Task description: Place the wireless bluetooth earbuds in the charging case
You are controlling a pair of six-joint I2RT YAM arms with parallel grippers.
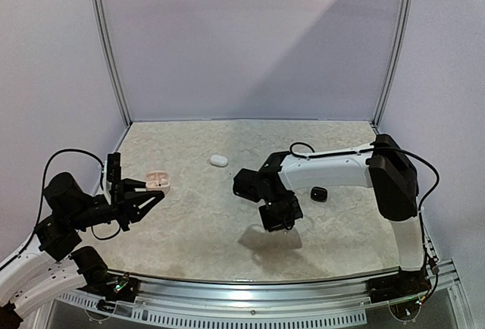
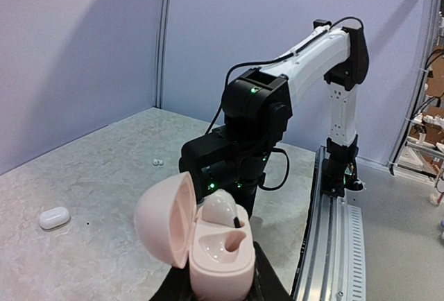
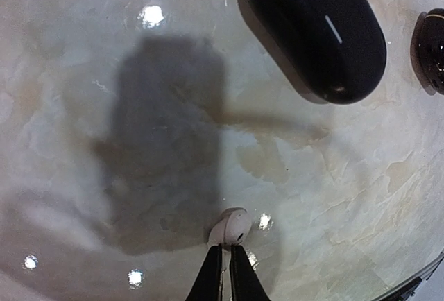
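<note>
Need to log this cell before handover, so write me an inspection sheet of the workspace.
Surface: pale marbled tabletop, glossy, right arm's shadow on it.
Job's things: pink charging case, lid open, raised off the table; seated earbud in one socket, other socket bare; white earbud near the table, contact unclear.
Clutter: closed white case; black case; glossy black earbud beside it; two tiny white bits, too small to identify.
Grippers: left gripper shut on the pink charging case; right gripper shut, its fingers pinching the white earbud.
Cables: black cable looping over left arm; second black cable on right arm.
Surroundings: plain walls, metal frame posts.
</note>
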